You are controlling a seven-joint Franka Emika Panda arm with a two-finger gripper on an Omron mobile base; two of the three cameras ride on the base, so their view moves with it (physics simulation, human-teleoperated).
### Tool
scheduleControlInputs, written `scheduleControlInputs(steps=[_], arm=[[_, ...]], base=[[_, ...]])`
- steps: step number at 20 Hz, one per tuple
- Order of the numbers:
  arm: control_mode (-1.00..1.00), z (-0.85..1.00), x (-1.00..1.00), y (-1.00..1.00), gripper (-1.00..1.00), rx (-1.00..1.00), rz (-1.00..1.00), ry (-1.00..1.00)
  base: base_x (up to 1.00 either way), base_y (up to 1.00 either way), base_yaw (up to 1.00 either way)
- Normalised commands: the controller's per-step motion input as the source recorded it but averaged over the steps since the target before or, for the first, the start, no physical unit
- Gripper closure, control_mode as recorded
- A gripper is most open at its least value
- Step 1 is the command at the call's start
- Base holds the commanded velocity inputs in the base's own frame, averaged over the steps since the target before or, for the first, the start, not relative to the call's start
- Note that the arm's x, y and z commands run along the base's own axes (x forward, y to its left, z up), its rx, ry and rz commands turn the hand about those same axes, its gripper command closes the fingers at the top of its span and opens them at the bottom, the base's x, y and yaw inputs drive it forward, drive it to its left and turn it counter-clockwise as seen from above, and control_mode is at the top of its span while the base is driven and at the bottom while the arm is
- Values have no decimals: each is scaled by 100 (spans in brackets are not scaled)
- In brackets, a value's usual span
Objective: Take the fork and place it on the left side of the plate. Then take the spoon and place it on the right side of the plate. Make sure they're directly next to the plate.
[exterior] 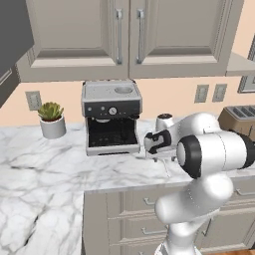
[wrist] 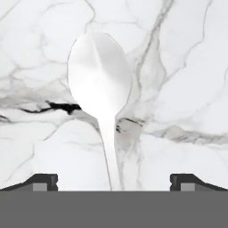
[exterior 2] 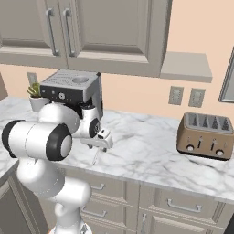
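Marble countertop beneath pale spoon, end effector wide open above its handle.

White arm folded forward from its base, elbow raised, wrist bent downward. Gripper points straight down, jaws spread wide with nothing between them; its dark fingertips stand well apart in the hand view.

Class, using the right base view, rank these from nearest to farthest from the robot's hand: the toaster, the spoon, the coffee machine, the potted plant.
1. Spoon: on the marble counter just below the open hand.
2. Coffee machine: just behind the hand, against the wall.
3. Potted plant: beyond the machine, far left.
4. Toaster: far right along the counter.
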Motion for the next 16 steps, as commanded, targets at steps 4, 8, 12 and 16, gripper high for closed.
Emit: scheduleControlInputs(steps=[4,8,12,16], arm=[[-100,-32,28,0,-100,0,-11,0],[-100,-31,7,0,-100,2,-7,0],[-100,-30,7,0,-100,1,-2,0],[-100,-27,-6,-1,100,2,-2,0]], base=[[0,0,0],[0,0,0],[0,0,0],[0,0,0]])
